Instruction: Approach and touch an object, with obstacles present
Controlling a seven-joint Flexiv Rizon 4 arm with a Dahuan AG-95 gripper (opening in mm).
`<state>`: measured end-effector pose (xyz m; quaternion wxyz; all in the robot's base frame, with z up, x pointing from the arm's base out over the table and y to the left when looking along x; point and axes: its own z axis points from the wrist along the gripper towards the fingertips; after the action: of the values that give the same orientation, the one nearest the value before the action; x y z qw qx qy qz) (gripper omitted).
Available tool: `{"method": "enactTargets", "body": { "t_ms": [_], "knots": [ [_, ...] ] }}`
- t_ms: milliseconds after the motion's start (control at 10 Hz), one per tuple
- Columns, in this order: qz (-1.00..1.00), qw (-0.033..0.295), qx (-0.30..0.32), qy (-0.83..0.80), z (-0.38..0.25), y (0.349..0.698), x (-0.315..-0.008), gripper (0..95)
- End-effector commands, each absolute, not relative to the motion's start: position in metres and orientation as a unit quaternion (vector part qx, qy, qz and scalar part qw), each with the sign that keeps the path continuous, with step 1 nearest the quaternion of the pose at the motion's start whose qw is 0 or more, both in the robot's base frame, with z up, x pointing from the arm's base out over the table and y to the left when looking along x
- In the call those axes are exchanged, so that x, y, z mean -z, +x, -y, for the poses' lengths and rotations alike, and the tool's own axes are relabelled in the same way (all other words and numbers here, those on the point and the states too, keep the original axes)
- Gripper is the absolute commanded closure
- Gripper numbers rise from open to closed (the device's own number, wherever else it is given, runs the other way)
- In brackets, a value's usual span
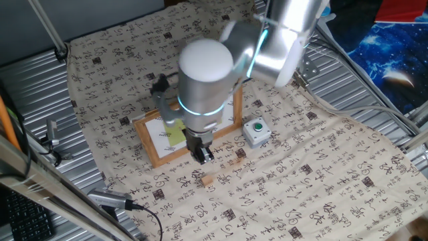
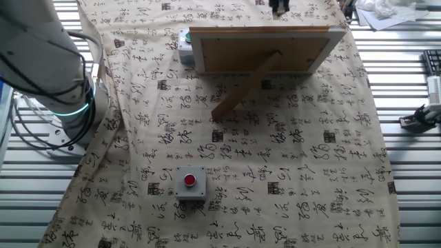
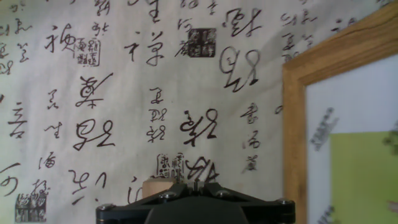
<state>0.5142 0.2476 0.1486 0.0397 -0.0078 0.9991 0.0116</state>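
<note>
The tiny light-tan wooden cube (image 1: 206, 180) lies on the printed cloth in front of the picture frame (image 1: 155, 155). In the hand view the cube (image 3: 155, 185) shows at the bottom edge, just left of my fingertips. My gripper (image 1: 204, 157) points down just behind the cube, well above the cloth, with its fingers together and holding nothing. In the hand view my gripper (image 3: 196, 184) is shut. It does not touch the cube. The frame's wood edge (image 3: 293, 130) stands to the right. In the other fixed view the frame's back (image 2: 262, 48) hides the cube.
A grey box with a green button (image 1: 255, 131) sits right of the frame. A grey box with a red button (image 2: 190, 181) sits on the cloth behind the frame's prop leg (image 2: 244, 86). A faint brown mark on the cloth lies near the green-button box.
</note>
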Motion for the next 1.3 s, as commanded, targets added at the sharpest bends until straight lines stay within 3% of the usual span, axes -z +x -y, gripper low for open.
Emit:
{"method": "enactTargets", "body": {
  "t_ms": [100, 800, 1300],
  "knots": [
    [-0.999, 0.036, -0.013, -0.004, -0.245, 0.523, -0.173, 95.0],
    [-0.999, 0.014, -0.03, -0.022, -0.2, 0.52, -0.254, 95.0],
    [-0.998, 0.003, -0.029, -0.047, -0.165, 0.51, -0.289, 95.0]
  ]
}}
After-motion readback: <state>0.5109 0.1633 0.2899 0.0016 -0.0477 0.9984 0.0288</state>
